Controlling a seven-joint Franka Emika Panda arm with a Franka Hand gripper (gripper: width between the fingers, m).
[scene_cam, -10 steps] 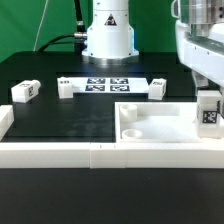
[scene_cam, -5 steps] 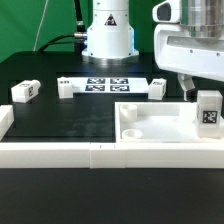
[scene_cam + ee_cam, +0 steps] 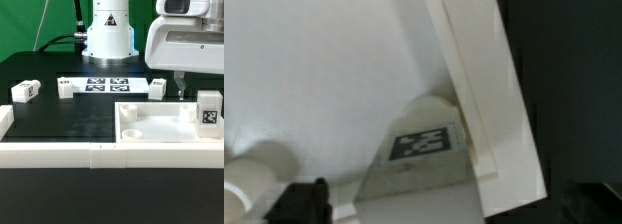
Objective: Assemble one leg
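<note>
Your leg stood upright on the near right corner of the square panel as the exterior view shows it, long axis vertical, tag facing the camera. Judging from that, the leg was seated in or on the corner recess, so the one-leg step looked essentially done; whether it was fully screwed home, you couldn't tell. The gripper hung above the panel, just beside the leg on the exterior view's left, not touching it and holding nothing; its fingers stood wide open. Three spare legs sat on the black tabletop, untouched. Wrist view showed the leg's tag against the panel edge.
</note>
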